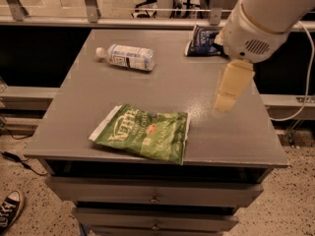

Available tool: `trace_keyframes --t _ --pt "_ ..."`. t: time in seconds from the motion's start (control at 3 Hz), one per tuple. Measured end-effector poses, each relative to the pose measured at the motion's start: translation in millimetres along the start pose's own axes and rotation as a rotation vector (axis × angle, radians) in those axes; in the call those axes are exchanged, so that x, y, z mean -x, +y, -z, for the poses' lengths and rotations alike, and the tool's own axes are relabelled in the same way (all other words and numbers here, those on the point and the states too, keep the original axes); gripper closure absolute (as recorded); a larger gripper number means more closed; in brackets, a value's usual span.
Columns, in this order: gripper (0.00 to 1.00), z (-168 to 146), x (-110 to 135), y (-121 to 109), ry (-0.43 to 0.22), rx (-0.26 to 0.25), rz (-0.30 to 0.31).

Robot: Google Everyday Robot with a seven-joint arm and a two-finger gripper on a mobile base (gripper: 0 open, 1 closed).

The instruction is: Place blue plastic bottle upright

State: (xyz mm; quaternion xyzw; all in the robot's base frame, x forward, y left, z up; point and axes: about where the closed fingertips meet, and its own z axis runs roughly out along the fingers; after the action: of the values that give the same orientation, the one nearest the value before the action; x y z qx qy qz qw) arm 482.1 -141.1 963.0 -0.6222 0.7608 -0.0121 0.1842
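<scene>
**Bottle down on its side, far and left of the gripper**

The gripper (224,100) hangs empty over the right part of the table (236,141), its pale tip pointing down and a little toward the left of the view, clear of the surface as far as I can judge. It is wide open, though it shows as one cream slab below the white wrist.

Nearest to it, down and to the left, lies the green bag (142,134), flat near the table's front edge. Up behind the wrist, at the far edge, sits the blue bag (202,41), partly hidden by the arm.

The bottle (129,57) is well apart from the gripper, up and to the left, near the far left corner. It lies on its side, not upright. Its long axis runs nearly across the view, white cap toward the left and base toward the gripper, so the base end is the nearer one.

My reading: the reach has barely begun. The coming move calls for travel left and toward the far edge, then a grasp across the barrel – square to that long axis – before tipping the bottle onto its base.
</scene>
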Motion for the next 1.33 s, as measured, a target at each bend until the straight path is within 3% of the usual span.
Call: trace_keyframes --t 0.33,1.0,1.33 --pt "0.00 -37 58 -29 -0.018 0.018 -0.024" --pt "0.00 -38 59 -34 -0.051 -0.003 -0.042" --pt "0.00 -54 85 -58 -0.150 -0.044 -0.100"
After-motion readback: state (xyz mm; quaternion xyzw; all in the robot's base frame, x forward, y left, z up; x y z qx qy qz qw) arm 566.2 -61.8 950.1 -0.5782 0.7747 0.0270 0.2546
